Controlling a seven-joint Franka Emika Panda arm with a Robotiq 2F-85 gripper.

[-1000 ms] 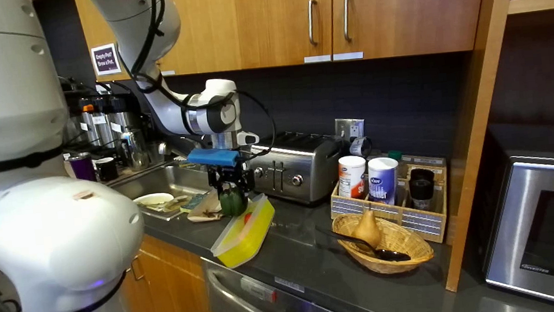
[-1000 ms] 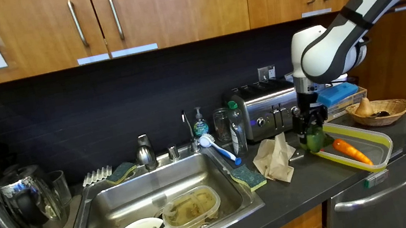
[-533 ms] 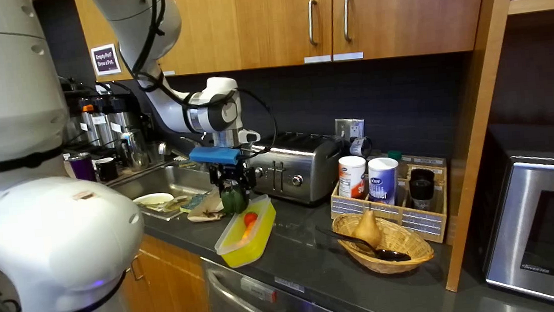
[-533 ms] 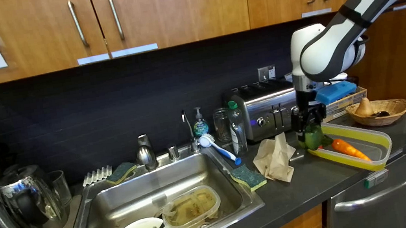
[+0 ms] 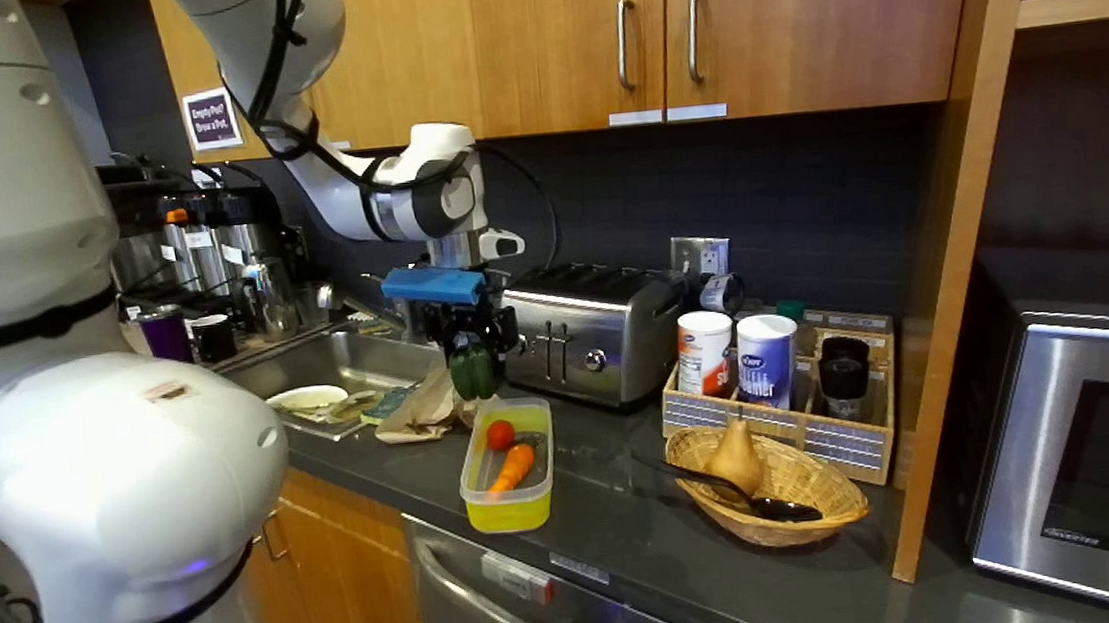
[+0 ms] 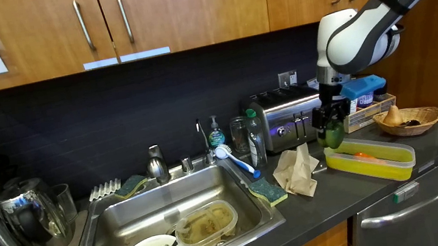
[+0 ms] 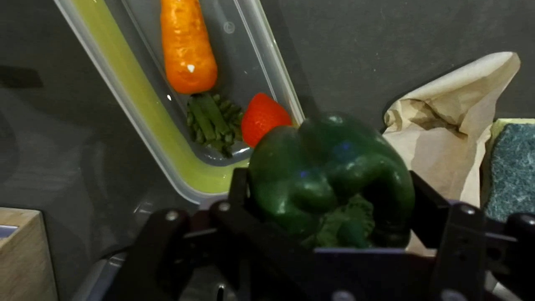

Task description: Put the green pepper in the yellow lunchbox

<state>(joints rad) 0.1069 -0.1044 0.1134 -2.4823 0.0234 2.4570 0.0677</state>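
Note:
My gripper (image 5: 473,347) is shut on the green pepper (image 5: 473,373) and holds it upright above the counter. In the wrist view, a finger lies on each side of the pepper (image 7: 326,167). The yellow lunchbox (image 5: 510,512) sits flat on the counter below. The pepper is by the box's toaster-side end, a little higher than the rim. In an exterior view the pepper (image 6: 334,136) overlaps the left end of the lunchbox (image 6: 366,166); I cannot tell if they touch. The box holds an orange carrot (image 7: 188,50), a red round item (image 7: 263,119) and a green bundle (image 7: 213,121).
The toaster (image 5: 577,340) stands behind the gripper. A crumpled paper bag (image 6: 296,170) lies beside the box, near a sponge (image 6: 268,191) and the sink (image 6: 275,218). A wicker basket (image 5: 813,510) with a pear and a condiment tray (image 5: 847,446) stand on the other side.
My gripper has risen with the pepper still held. The lunchbox, tilted before, has dropped level and turned on the counter; its contents show more in an exterior view.

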